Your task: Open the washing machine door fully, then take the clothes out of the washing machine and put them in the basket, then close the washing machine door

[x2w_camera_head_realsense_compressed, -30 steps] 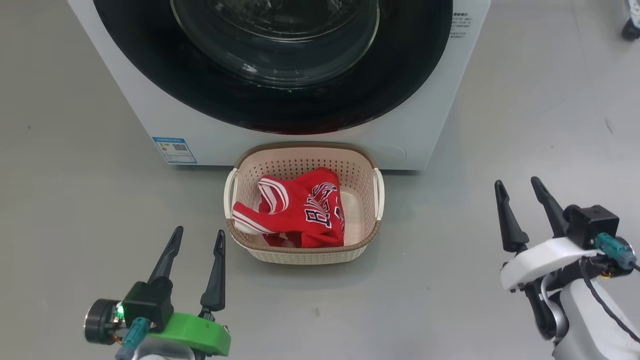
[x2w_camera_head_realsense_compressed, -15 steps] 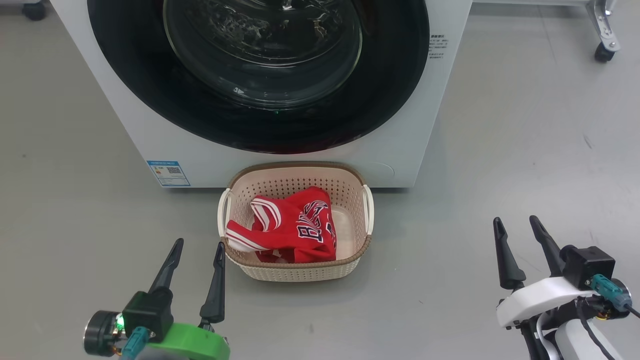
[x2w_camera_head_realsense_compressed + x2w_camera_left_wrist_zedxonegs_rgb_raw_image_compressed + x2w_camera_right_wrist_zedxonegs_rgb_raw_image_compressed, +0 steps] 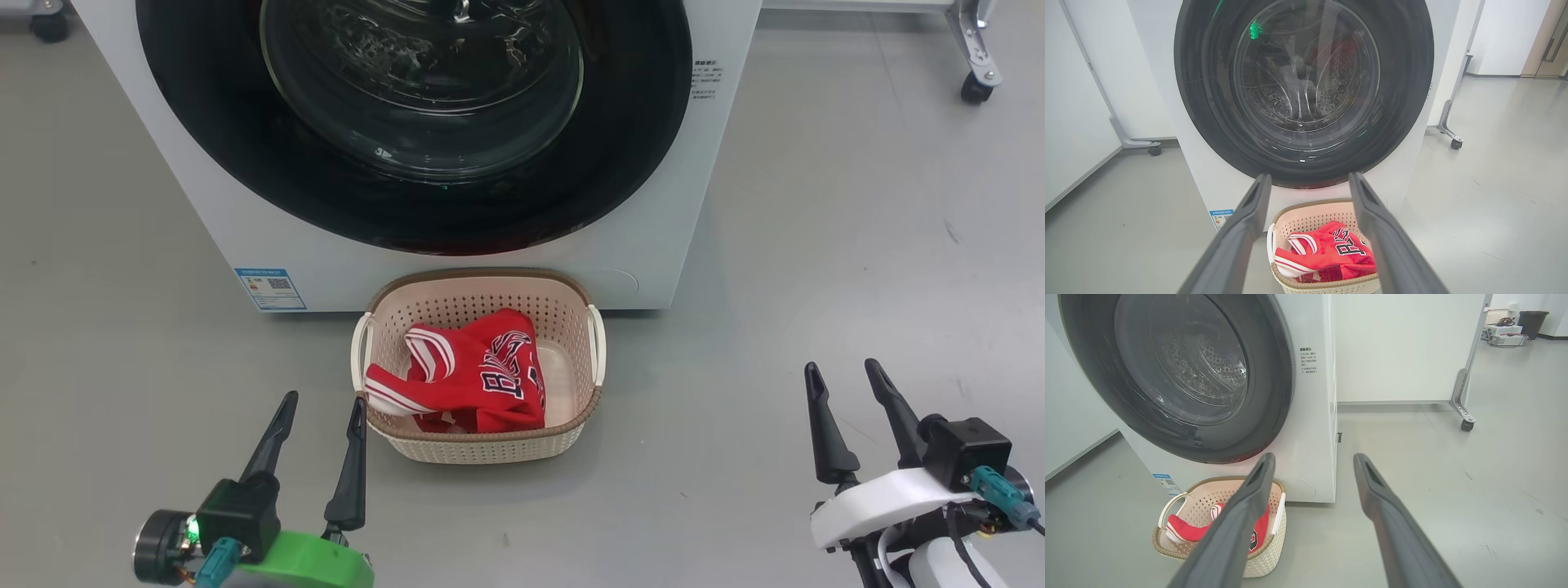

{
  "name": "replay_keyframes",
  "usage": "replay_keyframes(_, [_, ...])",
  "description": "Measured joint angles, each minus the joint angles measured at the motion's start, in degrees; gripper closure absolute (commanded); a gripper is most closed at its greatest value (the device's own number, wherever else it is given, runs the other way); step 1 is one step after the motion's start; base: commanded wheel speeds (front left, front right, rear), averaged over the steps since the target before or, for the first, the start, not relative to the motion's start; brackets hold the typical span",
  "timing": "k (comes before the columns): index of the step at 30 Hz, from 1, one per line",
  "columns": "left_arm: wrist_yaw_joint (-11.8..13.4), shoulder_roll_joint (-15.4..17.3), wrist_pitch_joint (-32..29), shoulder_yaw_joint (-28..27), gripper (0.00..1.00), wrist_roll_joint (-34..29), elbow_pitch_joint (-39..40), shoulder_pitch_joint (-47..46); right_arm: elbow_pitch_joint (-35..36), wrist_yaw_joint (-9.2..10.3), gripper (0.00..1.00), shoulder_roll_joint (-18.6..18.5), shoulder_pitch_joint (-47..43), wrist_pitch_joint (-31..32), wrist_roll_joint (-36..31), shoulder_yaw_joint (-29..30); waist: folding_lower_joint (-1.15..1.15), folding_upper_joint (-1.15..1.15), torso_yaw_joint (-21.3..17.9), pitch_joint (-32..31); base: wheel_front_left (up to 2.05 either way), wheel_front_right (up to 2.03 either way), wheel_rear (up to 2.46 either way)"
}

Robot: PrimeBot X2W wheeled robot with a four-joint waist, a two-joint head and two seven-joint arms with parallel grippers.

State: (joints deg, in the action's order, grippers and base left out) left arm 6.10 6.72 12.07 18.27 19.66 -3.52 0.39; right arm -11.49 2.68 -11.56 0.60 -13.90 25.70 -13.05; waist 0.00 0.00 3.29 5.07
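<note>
The white washing machine (image 3: 204,229) (image 3: 1216,192) (image 3: 1314,428) stands ahead with its round black washing machine door (image 3: 620,163) (image 3: 1404,102) (image 3: 1274,384) shut flat against the front. Behind the glass the steel drum looks bare. The red clothes (image 3: 473,376) (image 3: 1327,257) (image 3: 1184,533) lie in the cream basket (image 3: 490,445) (image 3: 1310,212) (image 3: 1216,492) on the floor at the machine's foot. My left gripper (image 3: 321,398) (image 3: 1309,179) hangs open just left of the basket, holding nothing. My right gripper (image 3: 841,367) (image 3: 1312,457) is open and empty, far to the right of the basket.
Grey floor (image 3: 857,245) spreads on both sides of the machine. A white partition on castor feet (image 3: 976,77) (image 3: 1466,416) stands behind on the right, another castor (image 3: 1153,150) on the left. A dark bin and boxes (image 3: 1515,324) sit far off at the right.
The head view has tilted up, so the machine and basket sit lower in the picture and more of the door shows. Both grippers stay open and low.
</note>
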Motion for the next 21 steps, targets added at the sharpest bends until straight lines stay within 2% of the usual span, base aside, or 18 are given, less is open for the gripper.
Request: replay_keyframes(21, [0.14,-0.04,-0.41,-0.15,0.0,-0.01,1.24,0.23,5.69,1.48,0.0,-1.14,-2.87,2.11,-0.01,0.81,0.0,0.0,0.88,0.62,0.0,0.0,0.0])
